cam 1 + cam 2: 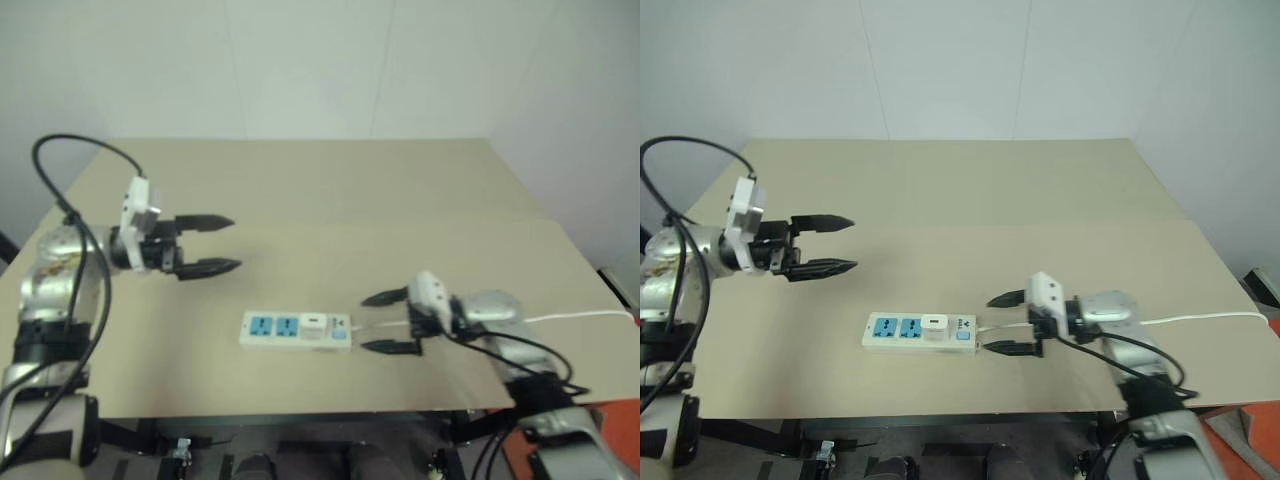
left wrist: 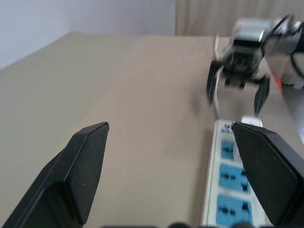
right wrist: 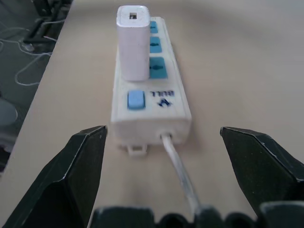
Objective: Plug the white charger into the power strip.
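While we look down from the head camera, we see a beige tabletop (image 1: 330,200) with the power strip (image 1: 296,331) lying flat near its front edge, about midway between our two arms. It is a long white bar with blue-faced sockets along its top. The white charger (image 1: 313,324) stands upright in the socket closest to the strip's blue switch (image 3: 136,99), its prongs hidden inside the strip, so it sits plugged in. Two blue sockets on the strip's far side from the switch stay uncovered. A thin white cord (image 3: 179,168) leaves the switch end of the strip and runs toward the right side of the tabletop.

Our left gripper (image 1: 208,244) hangs above the tabletop, up and to the left of the strip and well apart from it. Its two black fingers (image 2: 85,161) are spread wide and grasp nothing.

Our right gripper (image 1: 390,322) sits low just beside the switch end of the strip, pointing toward it. Its black fingers (image 3: 80,166) are also spread apart, one on each side of the cord, and they touch neither the strip nor the charger.

From the right wrist camera, we see the charger as a small white box rising straight up from the strip.
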Controlling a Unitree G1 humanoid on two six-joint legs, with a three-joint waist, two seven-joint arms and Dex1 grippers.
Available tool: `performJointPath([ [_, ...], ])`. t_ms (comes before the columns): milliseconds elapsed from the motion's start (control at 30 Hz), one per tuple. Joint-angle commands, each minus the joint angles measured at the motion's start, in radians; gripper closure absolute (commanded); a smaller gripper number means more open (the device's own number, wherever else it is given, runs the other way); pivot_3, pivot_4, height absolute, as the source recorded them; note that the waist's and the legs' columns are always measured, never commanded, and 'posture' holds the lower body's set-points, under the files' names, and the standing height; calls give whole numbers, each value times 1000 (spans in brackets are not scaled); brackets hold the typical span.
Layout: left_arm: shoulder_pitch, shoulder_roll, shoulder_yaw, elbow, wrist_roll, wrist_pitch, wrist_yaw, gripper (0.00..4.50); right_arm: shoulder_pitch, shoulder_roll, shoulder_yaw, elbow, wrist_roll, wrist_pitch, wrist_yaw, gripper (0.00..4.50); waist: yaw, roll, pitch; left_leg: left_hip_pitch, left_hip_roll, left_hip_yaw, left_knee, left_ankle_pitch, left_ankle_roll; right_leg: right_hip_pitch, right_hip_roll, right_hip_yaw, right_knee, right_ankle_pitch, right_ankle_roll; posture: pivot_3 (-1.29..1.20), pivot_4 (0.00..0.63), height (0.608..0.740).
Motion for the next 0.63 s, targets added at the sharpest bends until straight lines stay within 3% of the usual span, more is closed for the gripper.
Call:
performJointPath([
  [33,60,47,57,-77,-16,10,15,0,27,-85,-93,-89,71,44,6,50,1,0,0,1,0,0,0,0,0,0,0,0,0,0,0,0,150,740],
  [333,212,91,113,-199,-53,77,57,0,35,-153,-136,-86,100,52,-10,50,3,0,0,3,0,2,0,0,0,1,0,1,1,0,0,0,150,740],
  [633,218,90,106,-220,-67,109,71,0,39,-144,-122,-84,99,47,-15,50,18,0,0,1,0,2,0,0,0,0,0,1,0,0,0,0,150,740],
])
